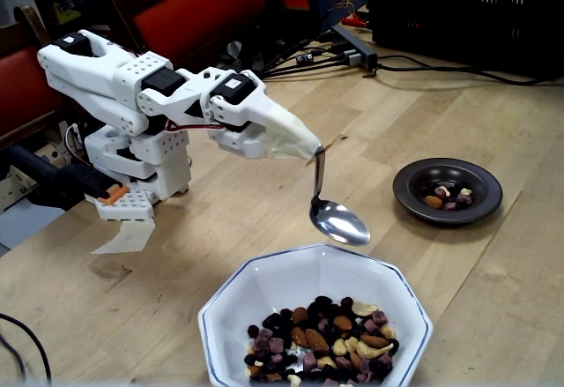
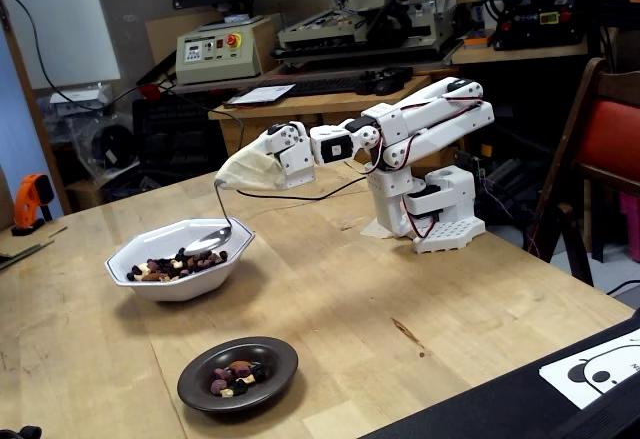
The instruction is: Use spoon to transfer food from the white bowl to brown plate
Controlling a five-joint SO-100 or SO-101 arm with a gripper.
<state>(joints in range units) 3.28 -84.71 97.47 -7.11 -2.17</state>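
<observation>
Both fixed views are showing the gripper (image 1: 304, 147) wrapped in a pale cloth-like cover, so the jaws are hidden and it cannot be told how they stand, though the spoon (image 1: 337, 221) is being carried by its thin handle from the cover's tip. In a fixed view the spoon's oval bowl is being held in the air near the middle of the frame, just above the far rim of the white bowl (image 1: 264, 281), and it is looking empty. In the other fixed view the spoon (image 2: 207, 240) is being seen at left of centre, hanging over the white bowl (image 2: 170, 281). The food (image 1: 322, 338) is lying heaped at the lower edge of the frame inside the white bowl. The brown plate (image 1: 405, 195) is sitting at the right, well apart from the bowl, with a few pieces lying in its centre.
</observation>
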